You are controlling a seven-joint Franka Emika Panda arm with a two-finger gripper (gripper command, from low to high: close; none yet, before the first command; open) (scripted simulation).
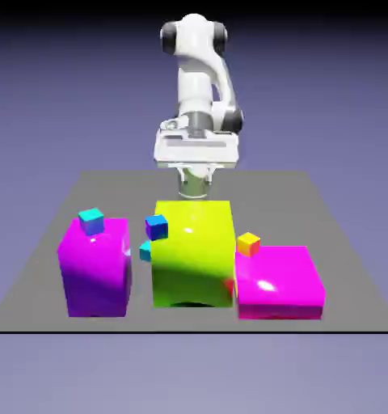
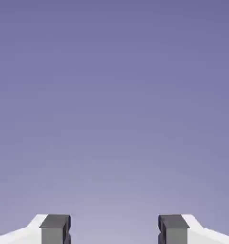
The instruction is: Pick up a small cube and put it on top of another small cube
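Note:
The small cube (image 1: 145, 251), cyan all over, sits low in the gap between the tall magenta block (image 1: 95, 271) and the big yellow-green block (image 1: 192, 252), which partly hides it. A tiny cube with a cyan top and blue sides (image 1: 90, 220) rests on the tall magenta block. A tiny blue cube (image 1: 156, 226) shows at the yellow-green block's upper left edge. The white hand (image 1: 196, 150) hovers above and behind the yellow-green block, well clear of every cube. In the hand view my gripper (image 2: 114, 231) is open, with only the plain backdrop between its grey fingertips (image 2: 55, 228).
A low, flat magenta block (image 1: 280, 283) lies at the exterior view's right with a tiny yellow-and-orange cube (image 1: 247, 243) on its back corner. The three big blocks stand in a row near the grey table's front edge (image 1: 194, 330).

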